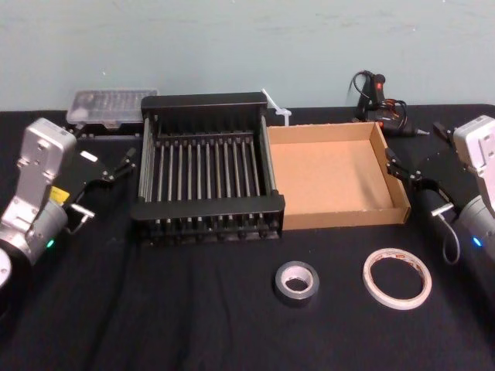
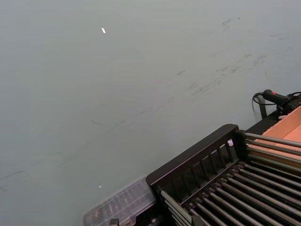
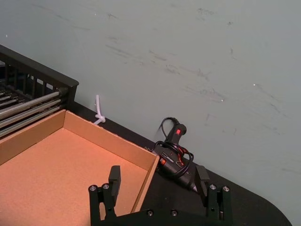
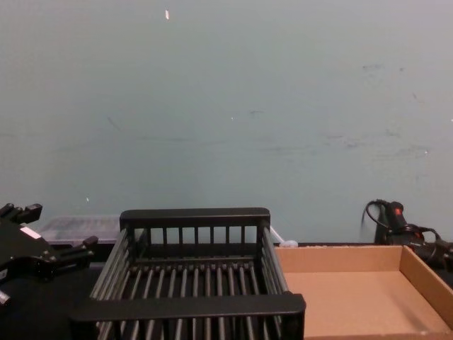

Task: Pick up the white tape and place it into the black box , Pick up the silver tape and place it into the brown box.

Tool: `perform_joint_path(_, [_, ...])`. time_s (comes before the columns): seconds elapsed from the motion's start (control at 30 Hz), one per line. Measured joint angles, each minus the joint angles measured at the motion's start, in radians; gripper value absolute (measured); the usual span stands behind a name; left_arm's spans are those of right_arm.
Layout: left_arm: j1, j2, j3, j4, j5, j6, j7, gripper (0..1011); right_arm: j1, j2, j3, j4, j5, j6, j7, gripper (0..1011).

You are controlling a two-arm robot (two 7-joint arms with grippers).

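Both arms are raised at the sides of the black worktop (image 1: 193, 309), each bent at the wrist so that its pincer points inward and forward. The left pincer (image 1: 104, 189) hangs just beside the left wall of the black box (image 1: 205, 205), with its fingers spread apart and nothing between them. The right pincer (image 1: 418, 187) is near the right wall of the brown box (image 1: 340, 216). Its fingers (image 3: 114, 178) are spread wide and also hold nothing, and in the right wrist view that wall runs between them. The slatted black box and the shallow cardboard brown box stand side by side in the middle of the worktop, with their adjoining walls close together. The silver tape (image 1: 298, 298) lies flat on the worktop in front of the gap between the two boxes. The white tape (image 1: 369, 277) lies flat to its right, in front of the brown box, and the two rolls are near each other but apart. Behind the black box on the left sits a clear plastic case (image 1: 104, 104). A glue gun (image 1: 379, 89) with its cable lies behind the brown box, and a white zip tie (image 1: 274, 104) sticks up at the back where the two boxes meet.
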Motion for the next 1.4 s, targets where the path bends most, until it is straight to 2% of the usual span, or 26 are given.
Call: perform_joint_path(1.4, [0.0, 0.0, 0.0, 0.0, 0.0, 0.0, 0.0, 1001, 0.0, 0.0, 0.0, 0.0, 0.0, 0.0, 0.0, 1000])
